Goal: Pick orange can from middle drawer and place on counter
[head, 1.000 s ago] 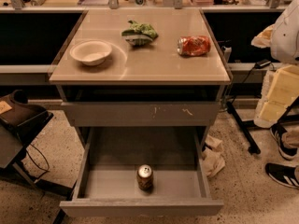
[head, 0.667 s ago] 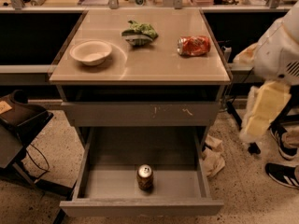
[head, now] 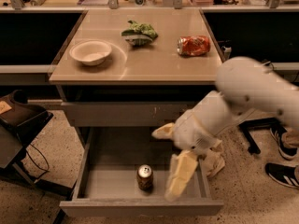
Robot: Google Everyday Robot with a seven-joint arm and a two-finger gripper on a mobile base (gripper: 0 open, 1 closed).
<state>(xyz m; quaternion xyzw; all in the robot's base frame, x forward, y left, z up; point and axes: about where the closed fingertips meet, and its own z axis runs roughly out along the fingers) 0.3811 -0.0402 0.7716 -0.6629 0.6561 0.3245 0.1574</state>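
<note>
The orange can (head: 145, 177) stands upright on the floor of the open middle drawer (head: 100, 181), near the drawer's front. It has a dark orange-brown body and a silver top. My white arm reaches in from the right over the drawer. My gripper (head: 176, 183) hangs down at the right of the can, a short way apart from it. The counter (head: 154, 59) is the beige top of the cabinet above the drawer.
On the counter lie a white bowl (head: 90, 52), a green crumpled bag (head: 138, 33) and a crushed orange-red can (head: 193, 45). A closed drawer front (head: 121, 113) sits above the open one. A black chair (head: 18, 125) stands at the left. Shoes (head: 281, 174) show at the right.
My arm has swung in from the right edge of the view and down over the open drawer. The gripper now hangs beside the can. The can has not moved.
</note>
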